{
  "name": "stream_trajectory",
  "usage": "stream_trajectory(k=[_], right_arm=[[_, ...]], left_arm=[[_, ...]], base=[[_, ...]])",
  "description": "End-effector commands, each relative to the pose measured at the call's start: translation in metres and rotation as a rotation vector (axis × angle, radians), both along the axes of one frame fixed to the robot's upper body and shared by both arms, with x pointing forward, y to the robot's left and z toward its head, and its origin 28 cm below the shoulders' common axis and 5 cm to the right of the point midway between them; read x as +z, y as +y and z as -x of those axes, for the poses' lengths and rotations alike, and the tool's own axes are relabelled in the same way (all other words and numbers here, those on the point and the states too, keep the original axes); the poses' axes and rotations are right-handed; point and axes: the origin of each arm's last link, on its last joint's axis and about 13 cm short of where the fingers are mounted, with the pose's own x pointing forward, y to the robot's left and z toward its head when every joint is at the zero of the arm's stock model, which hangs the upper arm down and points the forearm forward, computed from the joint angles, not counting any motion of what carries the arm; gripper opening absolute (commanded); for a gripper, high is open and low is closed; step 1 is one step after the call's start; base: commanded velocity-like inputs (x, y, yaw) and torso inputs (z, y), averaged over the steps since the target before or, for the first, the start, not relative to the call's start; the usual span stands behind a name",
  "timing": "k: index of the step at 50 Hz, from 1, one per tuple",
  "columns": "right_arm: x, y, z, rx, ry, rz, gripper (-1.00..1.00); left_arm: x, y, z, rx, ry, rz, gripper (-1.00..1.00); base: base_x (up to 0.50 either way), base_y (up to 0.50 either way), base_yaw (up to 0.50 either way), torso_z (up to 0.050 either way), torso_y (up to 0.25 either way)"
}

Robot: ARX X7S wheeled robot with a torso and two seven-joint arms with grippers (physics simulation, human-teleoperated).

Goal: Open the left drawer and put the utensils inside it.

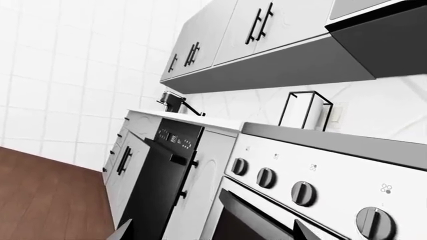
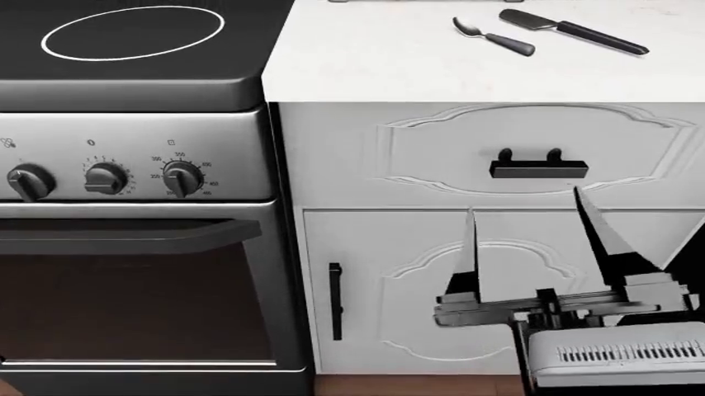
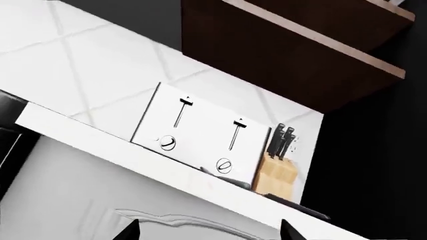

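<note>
Your right gripper hangs with its jaws spread wide and nothing between them, fingertips pointing up at 12 o'clock toward the black handle of the left drawer. It sits just below that handle, likely so you can rise and close around it. The drawer is shut. On the white counter above, the spoon and the spatula lie side by side near the back, waiting until the drawer opens. Your left gripper shows only two fingertips, apart and unloaded, facing the oven.
</note>
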Motion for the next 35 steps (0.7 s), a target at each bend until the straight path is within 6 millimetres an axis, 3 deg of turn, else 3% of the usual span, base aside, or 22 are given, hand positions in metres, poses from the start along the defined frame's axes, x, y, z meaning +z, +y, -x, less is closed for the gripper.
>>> stream_trajectory(k=[1,12,27,35], right_arm=[[0.004,-0.003,-0.014,-0.084,-0.075,0.306,1.0],[0.012,-0.001,-0.021,-0.067,-0.05,0.385,1.0],[0.023,-0.006,-0.03,-0.065,-0.062,0.662,1.0],[0.029,-0.009,-0.035,-0.084,-0.055,0.724,1.0]], left_arm=[[-0.001,0.0,0.0,-0.004,0.003,0.003,1.0],[0.001,0.0,0.0,-0.007,-0.029,0.014,1.0],[0.001,0.0,0.0,-0.009,-0.027,0.019,1.0],[0.001,0.0,0.0,-0.01,-0.025,0.021,1.0]], base=[[0.0,0.0,0.0,0.0,0.0],[0.0,0.0,0.0,0.0,0.0],[0.0,0.0,0.0,0.0,0.0],[0.0,0.0,0.0,0.0,0.0]])
